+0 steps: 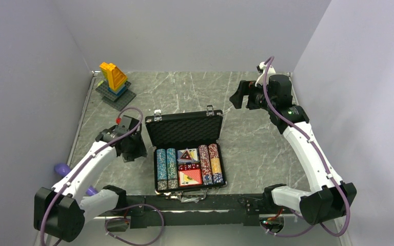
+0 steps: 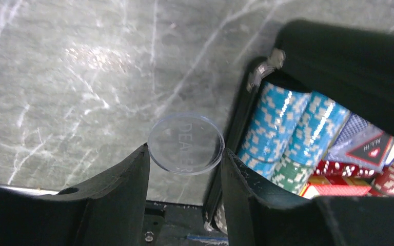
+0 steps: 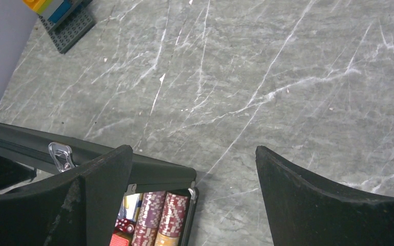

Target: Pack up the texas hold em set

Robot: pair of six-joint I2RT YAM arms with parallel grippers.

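Black case [image 1: 184, 129], lid raised, at the near middle of the grey surface [image 1: 256, 143]; holds rows of striped chips [image 1: 165, 165], cards [image 1: 190, 177] and red dice [image 2: 341, 168]. Left hand [image 2: 184, 154], beside the case's left wall, pinches a clear dealer disc [image 2: 185, 139] by its edges. Right hand [image 3: 193, 149] spread wide above the surface beyond the case's far right corner.

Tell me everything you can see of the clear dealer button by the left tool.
The dealer button is a flat round disc of clear, plastic-looking material with DEALER moulded across its face; the grey marble table shows through it. It sits between the fingertips of the left tool, its rim meeting both, but I cannot tell whether it is pinched or just lying on the table. It is outside the open case, close beside the wall next to the blue chips.
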